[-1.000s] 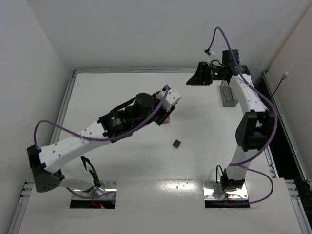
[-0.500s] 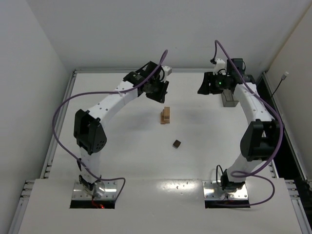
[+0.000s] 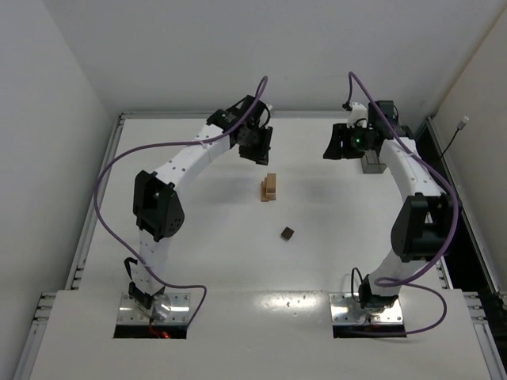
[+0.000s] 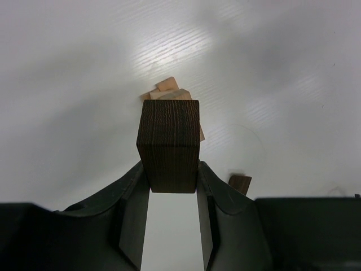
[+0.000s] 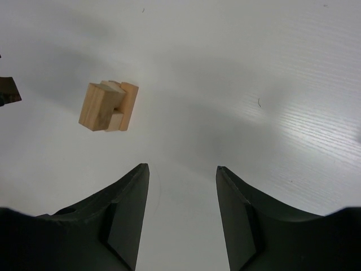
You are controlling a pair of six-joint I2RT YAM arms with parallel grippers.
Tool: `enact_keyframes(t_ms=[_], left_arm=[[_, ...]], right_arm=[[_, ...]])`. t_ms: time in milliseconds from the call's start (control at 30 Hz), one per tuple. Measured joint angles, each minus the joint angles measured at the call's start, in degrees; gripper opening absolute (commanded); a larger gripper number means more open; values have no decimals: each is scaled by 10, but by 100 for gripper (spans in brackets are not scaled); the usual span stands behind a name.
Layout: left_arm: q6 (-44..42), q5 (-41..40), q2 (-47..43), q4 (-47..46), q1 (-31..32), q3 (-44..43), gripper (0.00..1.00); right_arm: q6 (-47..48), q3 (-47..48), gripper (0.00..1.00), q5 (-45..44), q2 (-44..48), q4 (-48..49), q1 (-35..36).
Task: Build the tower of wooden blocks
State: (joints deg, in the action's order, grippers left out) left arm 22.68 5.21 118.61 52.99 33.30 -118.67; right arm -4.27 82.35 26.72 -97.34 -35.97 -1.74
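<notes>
Starting at the near edge of the white table [image 3: 198, 261], the two arm bases sit side by side, and both arms reach away toward the far half. A loose dark brown block [image 3: 287, 233] lies alone on the table between the arms, a little beyond the middle. Just past it, and apart from it, stands the tower [image 3: 271, 188], a short stack of oblong light tan blocks. The right wrist view shows its faces are not quite flush with one another.

Farther back, the left gripper [image 3: 259, 150] hangs above the table, beyond the tower and slightly to its left. Its fingers are clamped on a second dark brown block [image 4: 169, 144]. In the left wrist view this block is gripped by its lower part and juts out past the fingertips, with the tan tower visible on the table beyond it.

At about the same depth on the other side, the right gripper [image 3: 331, 142] hovers with its jaws spread and nothing between them. Just beside it on the right stands a smoky translucent bin [image 3: 371, 165].
</notes>
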Motion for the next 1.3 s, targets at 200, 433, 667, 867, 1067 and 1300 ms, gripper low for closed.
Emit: enact_keyframes(t_ms=[200,433,667,867,1067,1300], left_arm=[[23,-4,12,10,4,-1,0],[35,48,15,19,9,28,0],[35,81,25,17,9,28,0],[36,78,42,16,9,28,0],[47,21,26,3,0,73,0],[50,-44,15,5,-66,151,0]], right_arm=[[0,-3,47,-9,1,0,0],[0,-18,47,-12,3,7,0],[0,-21,46,-12,3,9,0],[0,-21,46,-12,3,9,0],[0,-28,46,-12,4,13,0],[0,-39,46,-12,5,15,0]])
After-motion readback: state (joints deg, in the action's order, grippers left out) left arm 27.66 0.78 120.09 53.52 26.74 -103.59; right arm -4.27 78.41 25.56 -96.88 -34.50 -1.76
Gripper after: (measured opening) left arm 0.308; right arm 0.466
